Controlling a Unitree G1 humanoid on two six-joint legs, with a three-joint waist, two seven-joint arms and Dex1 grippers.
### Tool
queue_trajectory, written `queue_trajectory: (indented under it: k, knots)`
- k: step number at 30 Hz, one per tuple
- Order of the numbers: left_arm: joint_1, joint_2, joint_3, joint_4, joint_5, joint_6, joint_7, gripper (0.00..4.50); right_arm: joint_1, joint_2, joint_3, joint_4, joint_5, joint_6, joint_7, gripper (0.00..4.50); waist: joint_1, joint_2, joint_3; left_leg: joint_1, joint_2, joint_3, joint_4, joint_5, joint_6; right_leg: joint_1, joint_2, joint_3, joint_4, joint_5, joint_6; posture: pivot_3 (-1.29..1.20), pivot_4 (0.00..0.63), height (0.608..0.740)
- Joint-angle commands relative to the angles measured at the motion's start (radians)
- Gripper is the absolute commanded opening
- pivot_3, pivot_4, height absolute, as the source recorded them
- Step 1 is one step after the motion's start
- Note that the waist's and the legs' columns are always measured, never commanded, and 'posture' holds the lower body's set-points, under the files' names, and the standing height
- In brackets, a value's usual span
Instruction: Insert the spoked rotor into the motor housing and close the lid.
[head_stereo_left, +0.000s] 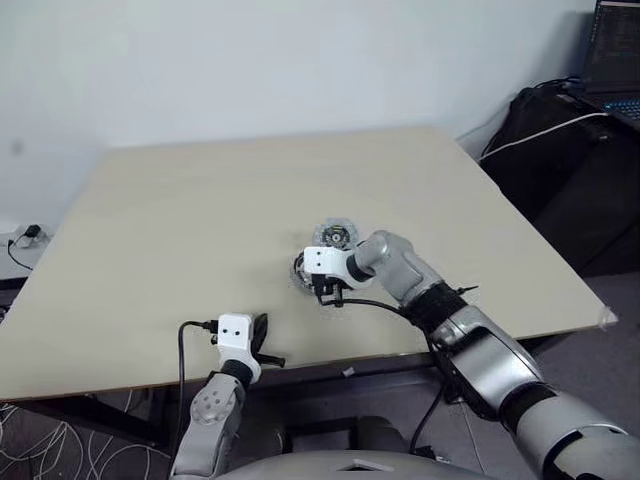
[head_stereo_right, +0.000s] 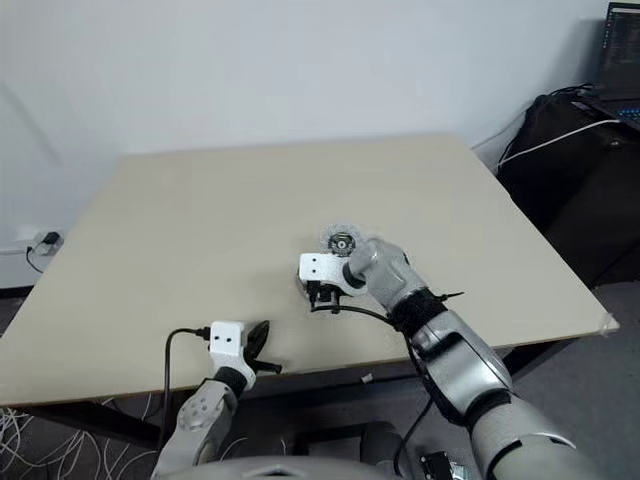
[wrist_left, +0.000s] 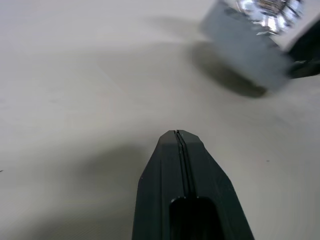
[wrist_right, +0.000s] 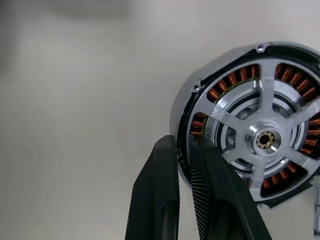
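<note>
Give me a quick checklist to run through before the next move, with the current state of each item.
1. Rotor seated in the housing: ok, spokes lie over the copper windings.
2. Right gripper clamped on the housing rim: ok, one finger on each side of the rim.
3. Lid within reach: ok, on the table just beyond the right gripper.
4. Lid facing the right way: cannot tell, dark centre is up.
5. Left gripper out of the way: ok, shut and empty near the table's front edge.
6. Housing flat on the table: cannot tell.
</note>
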Motion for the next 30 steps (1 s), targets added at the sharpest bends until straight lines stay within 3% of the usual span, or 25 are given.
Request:
queue_trajectory:
  k: [1,6,10,16,30]
  knots:
    - [-0.015,-0.004,-0.001,-0.006,-0.01,-0.018,-0.013,0.0,0.042,-0.065,-0.08,-0.26,0.059,0.237,0.027,0.07,0.005,0.0,0.0,0.0,0.0,0.0,0.0,0.0,0.0,0.0,0.0,0.0,0.0,0.0,0.0,0.0,0.0,0.74]
    - [-0.013,-0.004,-0.004,-0.004,-0.011,-0.014,-0.023,0.0,0.101,-0.139,-0.125,-0.49,0.151,0.541,0.015,0.07,0.005,-0.001,0.001,-0.001,0.001,0.001,0.001,0.0,0.0,0.0,0.0,0.0,-0.001,-0.006,0.001,0.0,0.0,0.74]
    - [-0.02,-0.004,-0.004,0.003,-0.012,-0.011,-0.027,0.0,0.086,-0.051,-0.219,-0.559,0.246,0.833,-0.085,0.07,-0.004,-0.002,0.002,-0.001,0.002,0.001,0.001,0.0,-0.001,-0.001,0.0,0.0,0.0,-0.006,0.001,0.0,0.0,0.74]
    - [-0.028,-0.001,-0.004,0.006,-0.009,-0.005,-0.032,0.0,0.036,0.142,-0.338,-0.502,0.318,1.069,-0.285,0.07,-0.004,-0.003,0.002,-0.001,0.002,0.001,0.002,-0.001,-0.002,-0.001,0.0,0.0,0.002,-0.005,0.0,0.0,0.0,0.74]
    - [-0.003,-0.006,0.008,-0.016,-0.013,-0.007,-0.011,0.0,0.021,0.235,-0.359,-0.309,0.454,1.044,-0.531,0.07,-0.011,-0.003,0.002,-0.002,0.001,0.001,0.0,-0.001,-0.002,-0.003,0.0,0.001,0.001,0.0,0.0,0.0,0.0,0.74]
